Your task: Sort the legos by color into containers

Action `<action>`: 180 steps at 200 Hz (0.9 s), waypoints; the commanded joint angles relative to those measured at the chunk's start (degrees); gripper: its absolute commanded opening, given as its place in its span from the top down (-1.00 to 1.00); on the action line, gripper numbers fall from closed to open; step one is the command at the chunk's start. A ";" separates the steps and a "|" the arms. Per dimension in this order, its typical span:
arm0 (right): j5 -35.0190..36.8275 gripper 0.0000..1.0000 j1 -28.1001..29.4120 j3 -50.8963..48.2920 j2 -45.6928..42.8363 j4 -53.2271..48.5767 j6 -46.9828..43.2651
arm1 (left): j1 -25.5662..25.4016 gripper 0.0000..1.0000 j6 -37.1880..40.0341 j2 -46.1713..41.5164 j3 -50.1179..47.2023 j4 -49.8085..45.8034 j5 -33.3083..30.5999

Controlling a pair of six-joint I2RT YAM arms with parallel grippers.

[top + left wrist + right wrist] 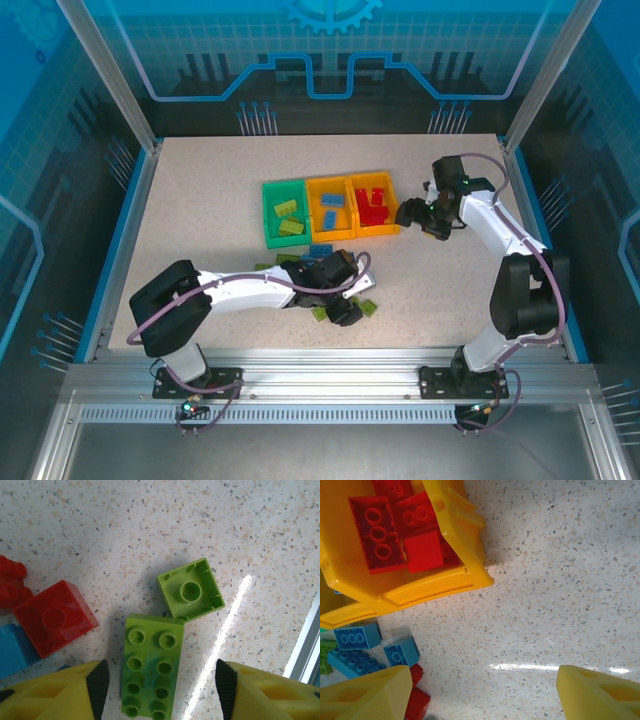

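Lego (150, 666), green, lies on table (125, 525) between fingers of left hand (161, 684), parted, not gripping. Right hand (485, 692) wide, empty, near bin (440, 587) of red legos (377, 535).

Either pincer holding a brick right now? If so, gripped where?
Nothing held. Left pincer is open, straddling the long green brick on the table, gaps both sides. Right pincer is open over the table beside the orange bin.

Long lime-green studded plastic brick (150, 667) between the fingers of the left gripper (161, 685): near end cut off by frame edge. Light-blue plastic brick (12, 650) off to that gripper's side: mostly out of frame, shape undeterminable.
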 commanded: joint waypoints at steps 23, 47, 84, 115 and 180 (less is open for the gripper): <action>-0.31 -0.55 0.51 0.09 -1.82 -0.15 -0.61 | 0.27 -0.26 0.73 2.32 -0.52 0.56 2.85; -0.38 -0.55 0.51 0.18 -1.65 -0.05 -0.48 | 0.42 -0.30 0.61 2.87 -0.88 0.79 2.55; -0.22 -0.55 0.43 0.17 -1.64 -0.14 -0.60 | 0.64 -0.36 0.36 4.22 -0.36 0.92 1.90; -0.15 -0.56 0.31 0.27 -1.74 -0.23 -0.57 | 0.65 -0.35 0.85 5.83 0.26 0.04 1.62; -0.26 -0.56 -0.15 0.35 -1.74 -0.14 -0.45 | 0.90 -0.18 0.74 6.88 -0.32 0.22 1.90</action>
